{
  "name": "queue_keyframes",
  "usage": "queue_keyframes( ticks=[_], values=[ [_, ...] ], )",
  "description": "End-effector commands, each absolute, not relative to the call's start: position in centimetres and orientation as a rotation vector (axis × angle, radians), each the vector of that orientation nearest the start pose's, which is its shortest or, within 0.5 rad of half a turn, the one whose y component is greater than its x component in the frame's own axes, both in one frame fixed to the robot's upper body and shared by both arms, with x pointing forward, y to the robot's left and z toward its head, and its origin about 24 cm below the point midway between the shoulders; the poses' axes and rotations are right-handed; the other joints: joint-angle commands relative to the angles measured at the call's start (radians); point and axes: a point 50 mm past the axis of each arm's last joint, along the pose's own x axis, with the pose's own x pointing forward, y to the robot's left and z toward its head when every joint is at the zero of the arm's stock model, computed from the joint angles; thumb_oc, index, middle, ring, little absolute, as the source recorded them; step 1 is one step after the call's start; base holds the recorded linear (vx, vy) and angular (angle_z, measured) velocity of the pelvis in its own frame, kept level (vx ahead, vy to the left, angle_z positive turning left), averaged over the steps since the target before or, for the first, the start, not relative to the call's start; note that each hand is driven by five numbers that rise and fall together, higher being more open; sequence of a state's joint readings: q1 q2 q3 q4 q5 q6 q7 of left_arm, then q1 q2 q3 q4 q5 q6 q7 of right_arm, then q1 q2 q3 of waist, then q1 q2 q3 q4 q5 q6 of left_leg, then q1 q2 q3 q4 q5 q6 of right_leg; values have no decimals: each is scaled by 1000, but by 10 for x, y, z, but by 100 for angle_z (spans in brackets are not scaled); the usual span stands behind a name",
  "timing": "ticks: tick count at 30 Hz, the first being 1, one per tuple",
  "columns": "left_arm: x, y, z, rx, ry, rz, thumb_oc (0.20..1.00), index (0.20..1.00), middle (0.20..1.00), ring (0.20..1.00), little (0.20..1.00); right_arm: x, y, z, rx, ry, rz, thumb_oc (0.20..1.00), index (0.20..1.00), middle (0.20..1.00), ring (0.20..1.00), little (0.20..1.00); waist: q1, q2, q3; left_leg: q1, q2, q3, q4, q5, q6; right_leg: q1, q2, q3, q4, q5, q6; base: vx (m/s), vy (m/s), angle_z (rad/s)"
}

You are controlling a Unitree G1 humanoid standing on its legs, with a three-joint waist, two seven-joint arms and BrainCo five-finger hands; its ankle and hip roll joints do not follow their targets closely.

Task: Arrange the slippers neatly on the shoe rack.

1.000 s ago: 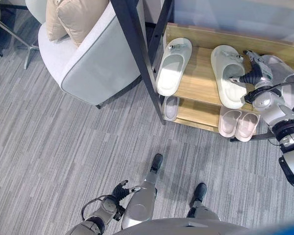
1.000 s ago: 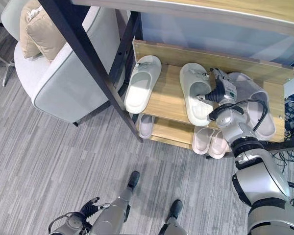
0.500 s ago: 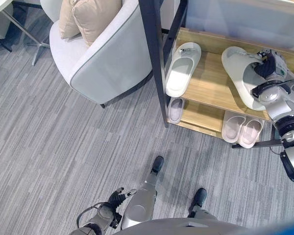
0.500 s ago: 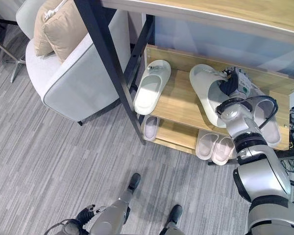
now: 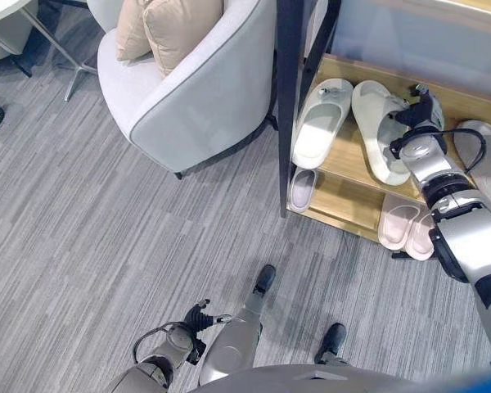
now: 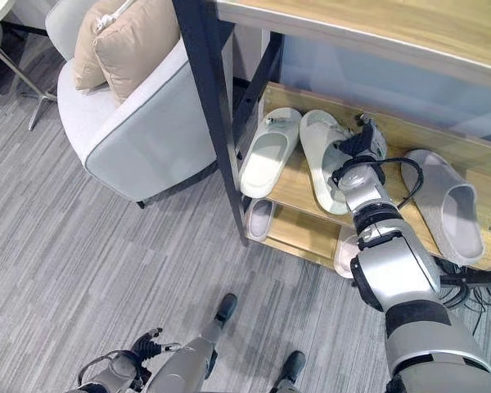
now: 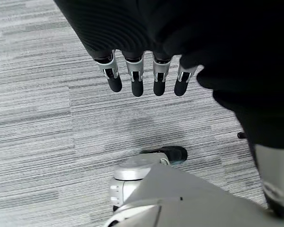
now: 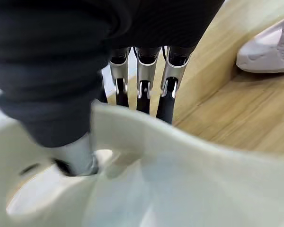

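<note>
Grey striped carpet floor (image 5: 82, 213); pale grey armchair (image 5: 204, 98) with beige cushions (image 5: 168, 24) beside black post (image 5: 290, 98).

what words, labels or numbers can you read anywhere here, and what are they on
None can be read.
Cream slipper under the right hand: a small mark on its strap, too small to read.
Cream slipper beside it: a small mark on the strap, also too small.
Grey slipper, armchair, cushions and shoe rack: no print seen.
</note>
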State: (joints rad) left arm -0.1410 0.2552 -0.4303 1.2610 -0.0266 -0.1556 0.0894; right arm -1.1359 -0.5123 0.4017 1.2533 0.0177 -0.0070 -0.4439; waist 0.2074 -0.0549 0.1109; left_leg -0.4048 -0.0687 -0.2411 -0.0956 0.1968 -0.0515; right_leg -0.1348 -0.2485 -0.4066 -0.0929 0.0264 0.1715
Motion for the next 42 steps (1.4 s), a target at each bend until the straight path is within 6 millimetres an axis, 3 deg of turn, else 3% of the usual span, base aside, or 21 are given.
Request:
queue_keyframes(
  ticks=[1,9,16,23,29,33,42],
  values=[
    [137,223,-151,554,1046,-130,1000,1000,1000,1000,1000,409,-255,212,-715,-136,-565,1000,1000,1000,1000,1000,-6,-12,5,2,13,63,8,-133,-38,13,-75,51,6,62,57,0,0,0],
    [136,223,-151,540,1060,-114,1000,1000,1000,1000,1000,412,-236,203,-671,-153,-512,1000,1000,1000,1000,1000,-18,-5,-7,12,11,76,8,-137,-33,13,-83,63,6,63,56,0,0,0],
    [137,221,-152,525,1068,-97,1000,1000,1000,1000,1000,410,-213,178,-623,-154,-452,1000,1000,1000,1000,1000,-40,-2,-19,27,11,85,8,-142,-24,19,-89,72,6,67,54,-7,13,-2],
    [133,218,-154,518,1084,-96,1000,1000,1000,1000,1000,401,-204,154,-591,-149,-440,1000,1000,1000,1000,1000,-62,1,-27,36,8,98,8,-151,-15,15,-96,86,6,69,53,-11,14,-6],
    [127,219,-156,525,1102,-85,1000,1000,1000,1000,1000,397,-198,152,-515,-183,-435,1000,1000,1000,1000,1000,-64,0,-35,39,4,107,8,-155,-11,11,-103,91,6,71,56,0,8,-1],
    [123,222,-157,520,1116,-59,1000,1000,1000,1000,1000,386,-197,152,-475,-273,-431,1000,1000,1000,1000,1000,-74,-3,-39,53,8,116,8,-161,-9,21,-103,95,6,69,55,16,-4,0],
    [106,229,-160,507,1165,-46,1000,1000,1000,1000,1000,338,-221,121,-698,-351,-379,1000,1000,1000,1000,1000,-123,-20,-50,121,37,158,8,-182,-9,59,-89,118,6,53,54,19,-37,-11]
  ],
)
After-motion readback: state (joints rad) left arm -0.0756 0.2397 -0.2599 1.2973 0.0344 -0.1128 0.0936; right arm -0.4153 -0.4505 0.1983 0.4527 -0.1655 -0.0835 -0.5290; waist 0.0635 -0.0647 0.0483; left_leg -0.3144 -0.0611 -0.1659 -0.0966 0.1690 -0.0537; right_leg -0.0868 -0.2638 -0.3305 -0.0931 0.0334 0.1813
